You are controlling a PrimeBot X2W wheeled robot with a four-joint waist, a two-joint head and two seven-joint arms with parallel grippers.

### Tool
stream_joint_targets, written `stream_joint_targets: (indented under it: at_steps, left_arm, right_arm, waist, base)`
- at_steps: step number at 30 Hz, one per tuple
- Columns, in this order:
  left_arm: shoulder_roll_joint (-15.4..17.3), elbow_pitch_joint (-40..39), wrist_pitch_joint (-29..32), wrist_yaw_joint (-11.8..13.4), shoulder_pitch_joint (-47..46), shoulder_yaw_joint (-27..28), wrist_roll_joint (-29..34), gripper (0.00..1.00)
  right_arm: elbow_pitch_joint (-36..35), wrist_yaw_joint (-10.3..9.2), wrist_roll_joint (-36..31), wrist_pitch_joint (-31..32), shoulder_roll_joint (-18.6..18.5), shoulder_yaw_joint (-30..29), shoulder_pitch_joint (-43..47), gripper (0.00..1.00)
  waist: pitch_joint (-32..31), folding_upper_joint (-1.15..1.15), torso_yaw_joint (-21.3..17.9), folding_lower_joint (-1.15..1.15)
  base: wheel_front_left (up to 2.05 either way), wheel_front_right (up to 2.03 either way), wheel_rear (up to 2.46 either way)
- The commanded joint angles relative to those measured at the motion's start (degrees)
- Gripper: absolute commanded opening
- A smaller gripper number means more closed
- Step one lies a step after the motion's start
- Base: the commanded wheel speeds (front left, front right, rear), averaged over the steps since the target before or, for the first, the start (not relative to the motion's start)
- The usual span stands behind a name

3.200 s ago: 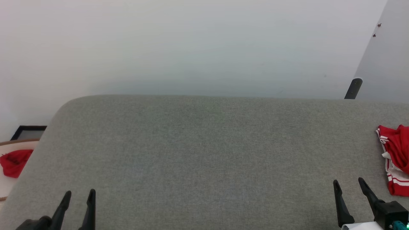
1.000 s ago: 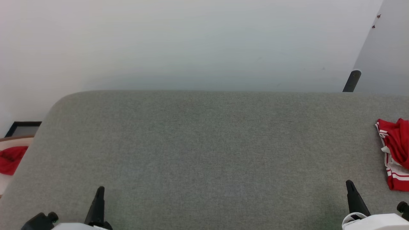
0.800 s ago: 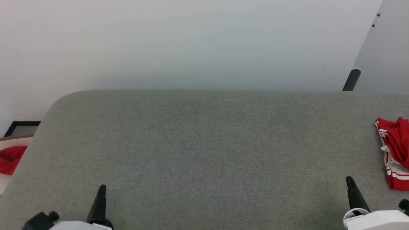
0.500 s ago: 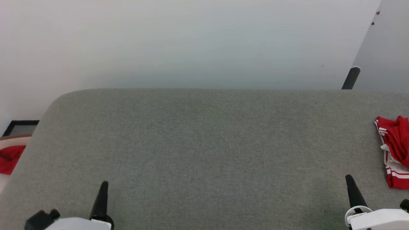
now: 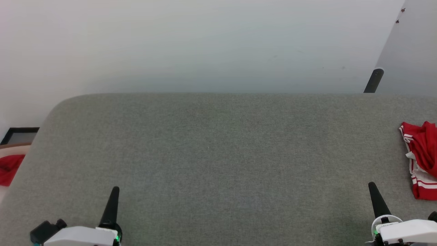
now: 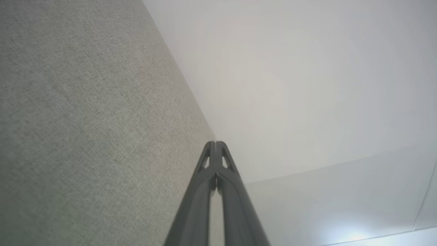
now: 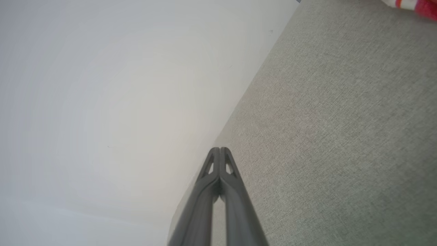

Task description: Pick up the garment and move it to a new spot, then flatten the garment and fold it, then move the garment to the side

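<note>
The garment [image 5: 421, 157], red with red-and-white stripe trim, lies crumpled at the right edge of the grey padded table [image 5: 218, 153], partly cut off by the head view's border. A corner of the garment [image 7: 414, 5] shows at the top right of the right wrist view. My right gripper [image 5: 372, 187] is shut at the lower right, empty, a little left of and nearer than the garment. In its wrist view the right gripper [image 7: 219, 149] has both fingers pressed together. My left gripper [image 5: 116, 189] is shut and empty at the lower left; the left gripper [image 6: 215, 143] has its tips touching.
A smaller plain red cloth [image 5: 9, 169] lies on a pale surface off the table's left end, beside a black frame [image 5: 19, 135]. A dark post [image 5: 374, 81] rises behind the table's far right. A white wall backs the table.
Both grippers went from open to shut, rolled onto their sides and crept forward over the table. The head camera shifted slightly; the garment has not moved.
</note>
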Motion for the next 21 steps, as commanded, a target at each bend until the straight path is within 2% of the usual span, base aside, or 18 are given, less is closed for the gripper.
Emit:
stream_joint_targets:
  at_steps: [1, 21]
  left_arm:
    - [-0.1, -0.4, 0.3, -0.2, -1.0, 0.4, -1.1, 0.00]
    - [-1.9, -0.3, 3.0, -0.2, -2.7, 1.2, -9.0, 0.00]
  right_arm:
    - [-0.6, -0.03, 1.4, 0.4, 0.0, -0.3, -1.5, 0.00]
    - [-1.1, -0.04, 12.2, 3.0, 0.4, -0.7, -2.5, 0.00]
  waist:
    - [0.1, 0.00, 0.0, 0.00]
    - [0.9, 0.00, -0.5, 0.00]
  base:
    - [0.00, 0.00, 0.00]
    - [0.00, 0.00, 0.00]
